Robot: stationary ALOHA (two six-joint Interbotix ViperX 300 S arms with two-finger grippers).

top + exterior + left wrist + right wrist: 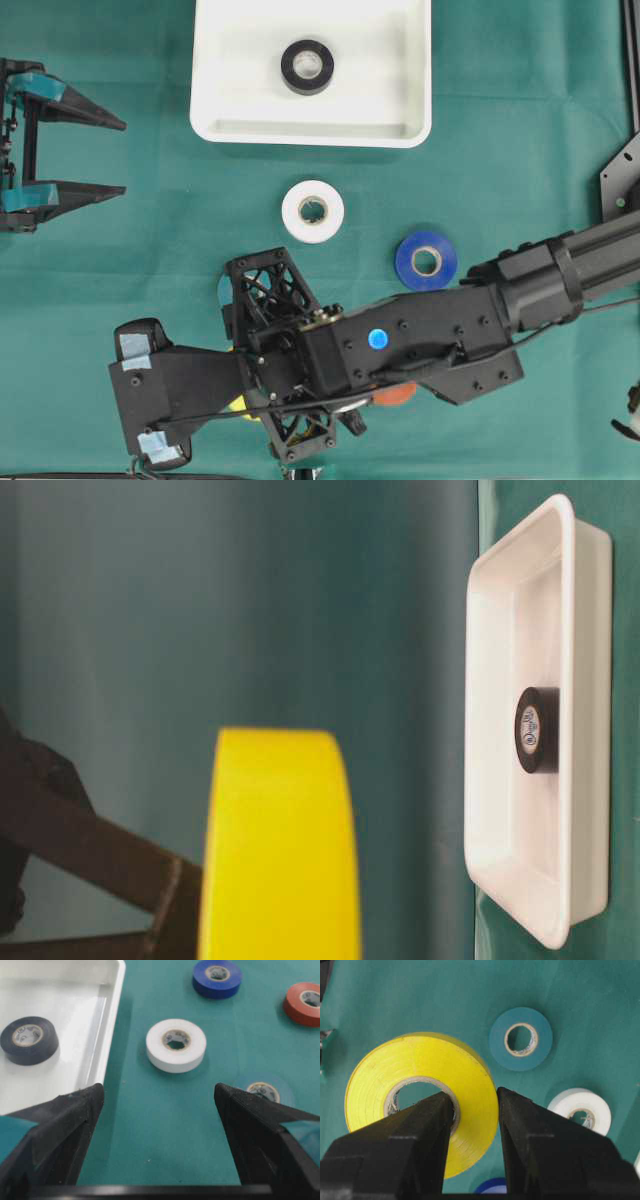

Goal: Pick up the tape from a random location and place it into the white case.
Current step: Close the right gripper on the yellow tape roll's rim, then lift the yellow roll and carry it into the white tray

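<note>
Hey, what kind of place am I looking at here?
Probably a robotics lab tabletop: a green cloth-covered table, two black robot arms with wrist cameras, and coloured tape rolls laid out beside a shallow white plastic tray.

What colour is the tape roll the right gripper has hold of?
Yellow. The tape roll clamped in the right gripper shows best in the right wrist view.

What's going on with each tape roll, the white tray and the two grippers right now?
Yellow tape: clamped through its wall by the right gripper.
Black tape: lying flat inside the white case.
White tape: flat on the cloth.
Blue tape: flat on the cloth.
Red tape: flat on the cloth.
Left gripper: open, holding nothing.
</note>
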